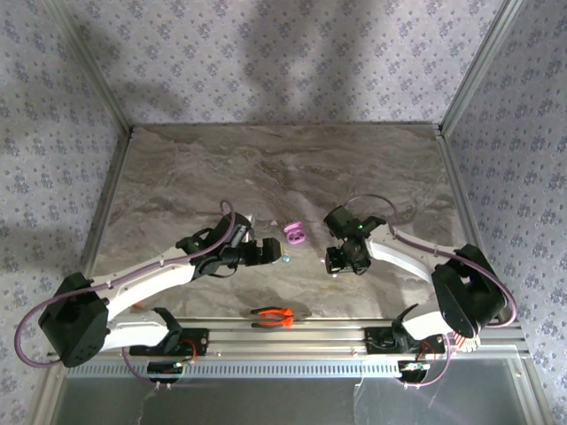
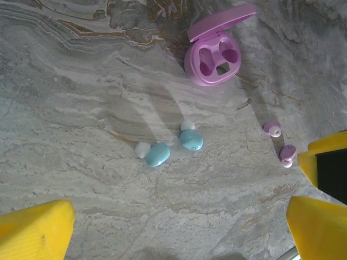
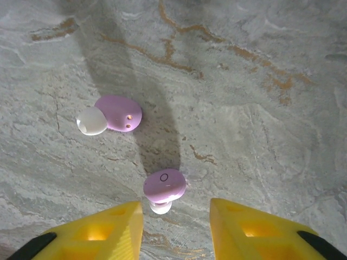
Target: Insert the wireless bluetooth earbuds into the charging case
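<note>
The pink charging case (image 2: 214, 54) lies on the table with its lid open and both sockets bare; from above the case (image 1: 295, 232) sits between the two grippers. Two teal earbuds (image 2: 158, 154) (image 2: 191, 140) lie side by side in front of my left gripper (image 2: 179, 233), which is wide open and holds nothing. Two pink earbuds (image 3: 164, 186) (image 3: 111, 115) rest on the table. My right gripper (image 3: 176, 227) hovers low with its jaws partly open. The nearer pink earbud lies just ahead of the fingertips, close to the left finger (image 3: 103, 233), and is not gripped.
Orange-handled pliers (image 1: 273, 317) lie near the table's front edge between the arm bases. A yellow finger of the right gripper (image 2: 325, 154) stands beside the pink earbuds (image 2: 288, 154) in the left wrist view. The marble table (image 1: 283, 168) stretches back to patterned walls.
</note>
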Controlling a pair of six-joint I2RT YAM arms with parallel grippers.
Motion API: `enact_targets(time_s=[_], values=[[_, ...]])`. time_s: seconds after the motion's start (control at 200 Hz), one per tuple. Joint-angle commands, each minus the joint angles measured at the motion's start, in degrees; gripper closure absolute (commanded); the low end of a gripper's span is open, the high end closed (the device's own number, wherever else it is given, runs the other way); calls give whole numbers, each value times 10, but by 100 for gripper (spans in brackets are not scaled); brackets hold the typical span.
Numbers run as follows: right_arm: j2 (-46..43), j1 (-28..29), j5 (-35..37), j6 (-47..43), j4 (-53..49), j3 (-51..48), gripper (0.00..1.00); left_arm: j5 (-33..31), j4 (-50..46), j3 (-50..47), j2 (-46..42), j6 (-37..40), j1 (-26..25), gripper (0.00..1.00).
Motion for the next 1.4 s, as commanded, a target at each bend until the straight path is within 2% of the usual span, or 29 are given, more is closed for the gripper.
enact_targets(time_s=[0.0,0.14,0.3,0.555,0.934,1.209,1.394], values=[[-9,9,19,20,-24,-3,56,2,9,16,6,12,6,0],[-16,22,29,32,-22,-9,47,3,9,14,3,13,11,0],[1,38,53,36,-27,-3,42,4,12,12,-1,12,15,0],[38,72,112,48,-49,15,41,9,20,10,3,10,15,0],[65,80,167,66,-98,35,40,15,26,12,10,10,15,0],[44,60,174,59,-120,33,40,29,48,5,17,2,15,0],[-12,57,141,48,-115,41,41,29,43,2,10,2,14,0]])
